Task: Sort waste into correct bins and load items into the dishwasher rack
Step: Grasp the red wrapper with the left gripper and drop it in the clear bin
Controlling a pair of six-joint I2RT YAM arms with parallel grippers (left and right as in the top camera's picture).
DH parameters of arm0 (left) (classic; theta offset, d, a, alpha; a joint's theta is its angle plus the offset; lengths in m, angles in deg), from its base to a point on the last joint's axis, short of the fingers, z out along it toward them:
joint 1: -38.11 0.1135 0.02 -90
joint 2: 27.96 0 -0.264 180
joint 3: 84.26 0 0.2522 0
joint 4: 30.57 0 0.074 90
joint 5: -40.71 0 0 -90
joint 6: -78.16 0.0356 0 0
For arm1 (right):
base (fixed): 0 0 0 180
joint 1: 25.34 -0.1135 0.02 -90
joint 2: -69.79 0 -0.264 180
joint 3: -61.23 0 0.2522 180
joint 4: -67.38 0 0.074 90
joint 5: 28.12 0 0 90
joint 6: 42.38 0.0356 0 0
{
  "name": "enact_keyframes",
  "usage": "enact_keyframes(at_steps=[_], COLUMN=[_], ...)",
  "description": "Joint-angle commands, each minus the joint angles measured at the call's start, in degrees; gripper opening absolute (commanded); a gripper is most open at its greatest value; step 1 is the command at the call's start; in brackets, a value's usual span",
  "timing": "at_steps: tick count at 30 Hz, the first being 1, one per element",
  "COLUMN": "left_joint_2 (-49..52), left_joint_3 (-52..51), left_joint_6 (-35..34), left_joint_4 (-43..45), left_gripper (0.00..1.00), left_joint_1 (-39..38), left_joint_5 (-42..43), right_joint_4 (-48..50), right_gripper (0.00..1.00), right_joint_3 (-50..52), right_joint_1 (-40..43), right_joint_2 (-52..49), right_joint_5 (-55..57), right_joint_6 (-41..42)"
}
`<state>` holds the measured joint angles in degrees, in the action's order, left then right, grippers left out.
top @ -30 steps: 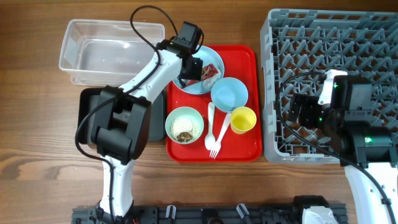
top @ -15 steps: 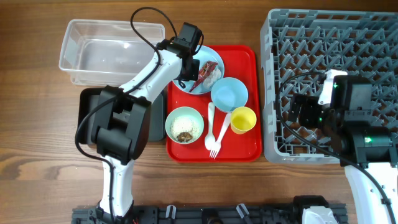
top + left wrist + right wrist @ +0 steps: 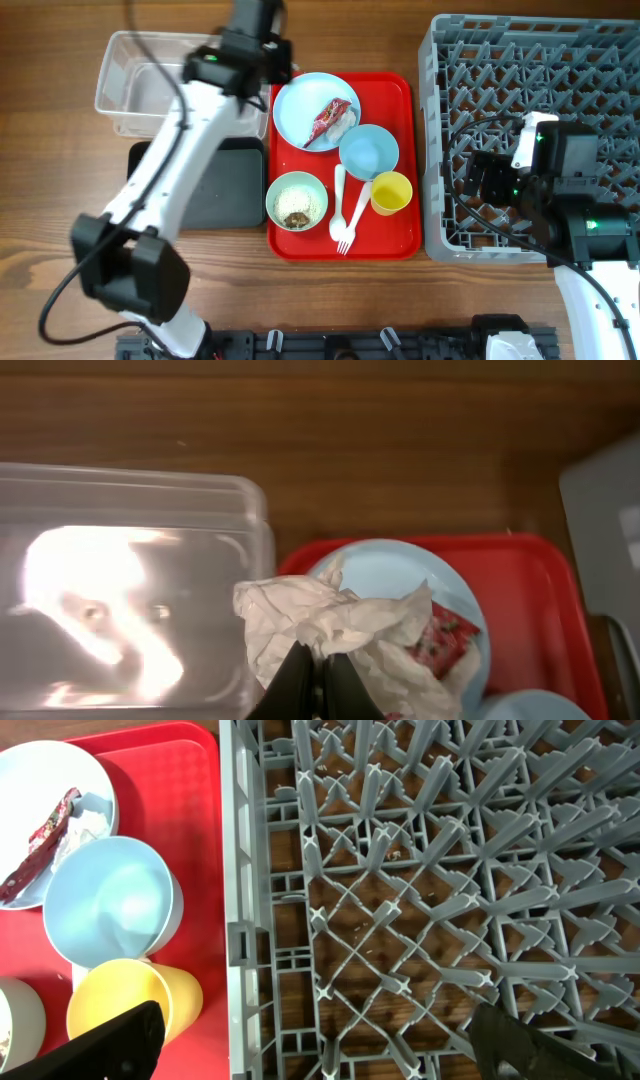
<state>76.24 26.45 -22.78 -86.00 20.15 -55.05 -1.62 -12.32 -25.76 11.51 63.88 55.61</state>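
- Left wrist view: my left gripper [image 3: 318,682] is clamped tight on the crumpled white tissue [image 3: 330,622], above the light blue plate [image 3: 400,565].
- The clear plastic tub [image 3: 120,610] lies at nine o'clock.
- My right gripper [image 3: 315,1025] hangs wide open, holding nothing, over the dishwasher rack [image 3: 450,870].

R gripper [image 3: 318,1015] spread wide over grey rack [image 3: 420,870]; red tray [image 3: 170,780] at left w/ blue bowl [image 3: 110,900], yellow cup [image 3: 130,1000], plate [image 3: 30,780] + red wrapper [image 3: 40,845]
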Motion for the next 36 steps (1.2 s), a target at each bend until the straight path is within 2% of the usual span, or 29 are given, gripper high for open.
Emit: enact_keyframes(at_steps=[1,3,4,5,6,9,10,16,19,26,36], left_joint_2=[2.27,3.34,3.89,4.5,5.03,5.49,5.33,4.0,4.83,9.86,18.43], left_joint_3=[-0.35,-0.35,-0.35,-0.35,-0.35,-0.35,-0.28,-0.17,-0.7,-1.7,-1.7], left_joint_6=[-3.28,-3.98,-4.68,-5.03,-4.98,-4.94,-4.92,-2.82,-2.75,-2.75,-2.78], left_joint_4=[-2.62,-3.8,-4.33,-4.72,-5.2,-5.75,-5.7,-4.92,-5.03,-3.13,-2.84], left_gripper=[0.04,0.04,0.09,0.14,0.28,0.39,0.52,0.67,0.68,0.69,0.69], left_joint_1=[6.43,8.72,9.62,10.38,10.99,11.76,11.69,6.99,0.87,-7.82,-11.67], left_joint_5=[-0.31,-0.28,-0.28,-0.24,0.13,2.34,3.19,7.3,7.82,7.69,2.89], right_joint_4=[0.07,0.04,0.07,0.07,0.07,0.04,0.07,0.09,0.07,-0.02,-0.57], right_gripper=[1.0,1.0,1.0,1.0,1.0,1.0,1.0,1.0,1.0,1.0,1.0], right_joint_3=[-1.33,-1.33,-1.33,-1.33,-1.33,-1.33,-1.33,-1.33,-1.33,-1.33,-1.33], right_joint_1=[-0.02,-0.02,-0.02,-0.02,-0.02,-0.02,-0.02,-0.02,-0.02,-0.02,-0.02], right_joint_2=[-0.39,-0.39,-0.39,-0.39,-0.39,-0.39,-0.39,-0.39,-0.39,-0.39,-0.39], right_joint_5=[0.98,0.98,0.98,0.98,0.98,0.98,0.98,0.98,0.98,0.96,0.96], right_joint_6=[1.18,1.16,1.16,1.16,1.16,1.18,1.18,1.03,1.07,1.05,1.09])
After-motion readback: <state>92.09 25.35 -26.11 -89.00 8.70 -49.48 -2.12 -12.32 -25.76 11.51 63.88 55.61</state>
